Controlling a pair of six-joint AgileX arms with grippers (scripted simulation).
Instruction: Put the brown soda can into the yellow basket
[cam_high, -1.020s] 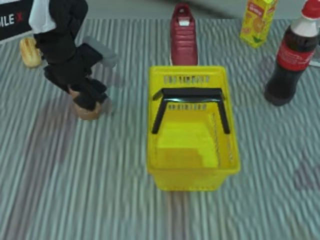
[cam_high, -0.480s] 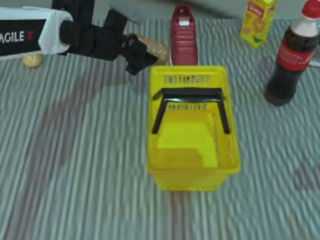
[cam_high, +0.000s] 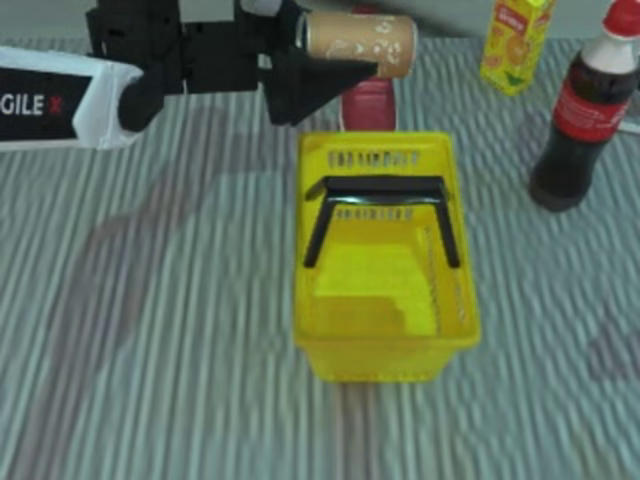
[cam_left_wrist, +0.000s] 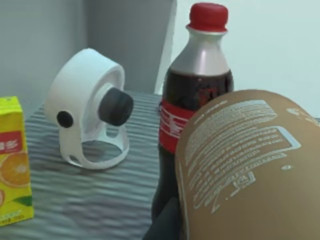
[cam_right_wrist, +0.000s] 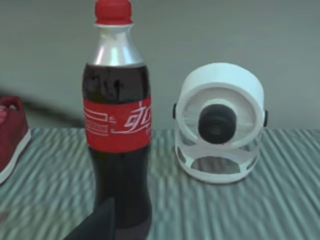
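You are carrying the can (cam_high: 360, 43) with your left gripper (cam_high: 318, 62), whose fingers are clamped around it, so the step in hand is the transfer toward the basket (cam_high: 385, 355). In the top view the can is lying on its side in the air at the far edge of the table, over the red shoe (cam_high: 368, 103) and just beyond the basket's far wall, not yet above its opening. The left wrist view is showing the can (cam_left_wrist: 250, 170) filling the near foreground, with the cola bottle (cam_left_wrist: 197, 95) behind it. Your right arm is parked off to the right; its fingers are not showing clearly enough to tell. Next, you are likely needing to bring the can nearer over the open floor, clear of the black handles (cam_high: 382, 187), before letting go.
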